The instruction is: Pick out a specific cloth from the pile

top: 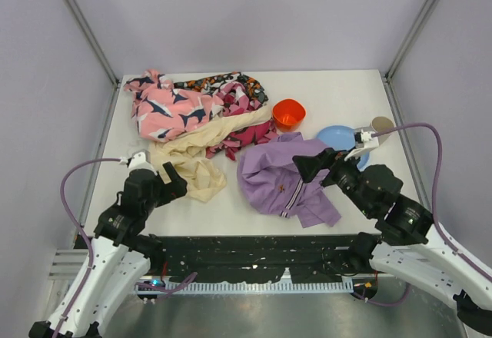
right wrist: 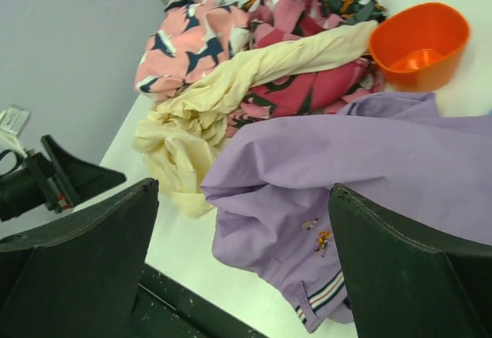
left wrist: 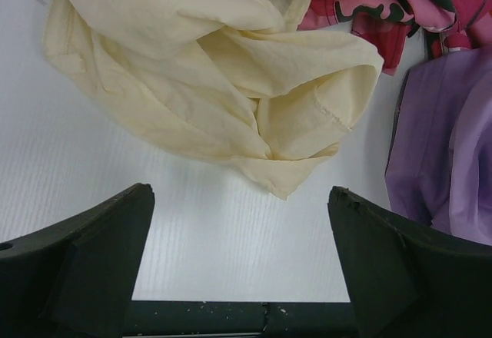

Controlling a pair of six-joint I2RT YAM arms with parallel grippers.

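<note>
Lavender-purple and plain, the cloth (top: 286,170) lies crumpled on the white bench (top: 346,92), near the front and right of centre, apart from most of the pile (top: 201,115). Only its far left edge comes right up against the magenta-and-black print (top: 244,134). The right wrist view shows a small orange-brown emblem (right wrist: 321,239) on its chest and a dark-and-white striped trim (right wrist: 324,292) along the near hem. The right claw (top: 311,164) hangs over the right part of the cloth with its two fingers spread wide. Nothing is pinched between them, and I cannot tell whether they touch the fabric. The left claw (top: 174,180) is spread just as wide over bare bench at the near left and grips nothing. Just beyond it lies the loose end of the cream-yellow cloth (top: 192,161), which runs as a long strip up and across the pile. Behind that strip sit the pink patterned cloth (top: 165,111) at far left and a black garment with orange flowers (top: 211,84) at the back. An orange bowl (top: 288,113) stands upright just beyond the lavender cloth and beside the magenta print. A blue plate (top: 332,135) lies flat to the bowl's right, partly hidden by the right arm.
</note>
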